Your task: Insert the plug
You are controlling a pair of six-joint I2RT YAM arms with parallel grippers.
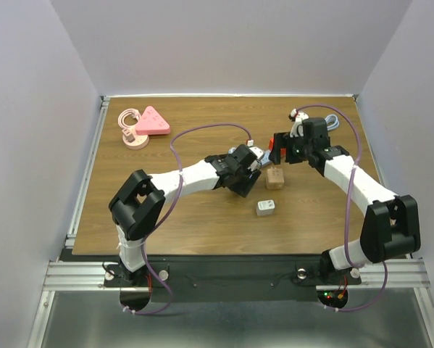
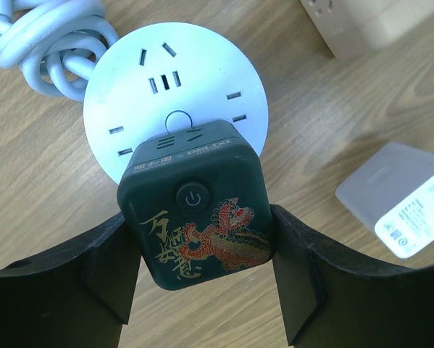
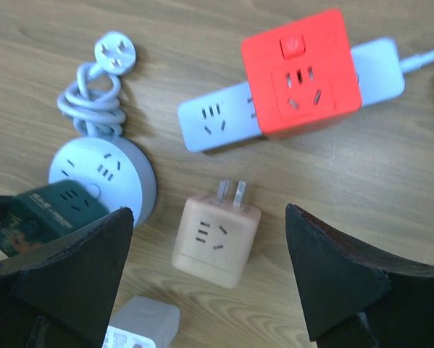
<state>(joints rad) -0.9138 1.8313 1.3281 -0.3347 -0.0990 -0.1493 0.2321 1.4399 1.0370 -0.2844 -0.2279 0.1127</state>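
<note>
My left gripper [image 2: 201, 239] is shut on a dark green cube plug [image 2: 195, 210] with a power button and a red and gold dragon. The cube sits over the near edge of a round white socket hub [image 2: 180, 80]; its prongs are hidden. The hub [image 3: 101, 167] and the green cube [image 3: 46, 210] also show in the right wrist view. My right gripper [image 3: 206, 217] is open and empty, hovering over a beige cube plug [image 3: 215, 243] that lies on the table with two prongs showing. In the top view both grippers, left [image 1: 254, 161] and right [image 1: 283, 148], meet mid-table.
A red cube socket [image 3: 300, 72] sits on a white power strip [image 3: 217, 119]. A white adapter [image 3: 140, 326] lies near the beige plug. The hub's coiled white cable [image 3: 93, 101] lies beside it. Pink triangular and round pieces [image 1: 148, 123] sit at the far left.
</note>
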